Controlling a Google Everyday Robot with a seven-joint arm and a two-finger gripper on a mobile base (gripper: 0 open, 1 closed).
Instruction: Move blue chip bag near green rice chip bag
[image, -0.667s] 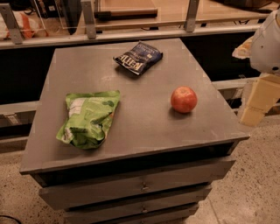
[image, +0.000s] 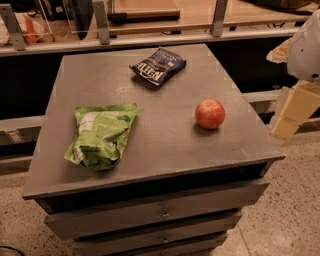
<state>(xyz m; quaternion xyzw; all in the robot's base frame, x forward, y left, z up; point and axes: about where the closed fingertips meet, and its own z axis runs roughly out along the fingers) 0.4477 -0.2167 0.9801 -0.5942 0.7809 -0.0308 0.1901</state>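
Tabletop (image: 165, 107) — blue chip bag (image: 158, 65), pincer (image: 292, 112) beyond edge

Blue bag (image: 158, 65) behind green bag (image: 101, 135); hand (image: 294, 116) right.

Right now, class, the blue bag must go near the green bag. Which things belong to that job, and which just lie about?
Job: blue bag, back of the table; green bag, front left; gripper, beyond the right edge.
Lying about: apple, right of middle.
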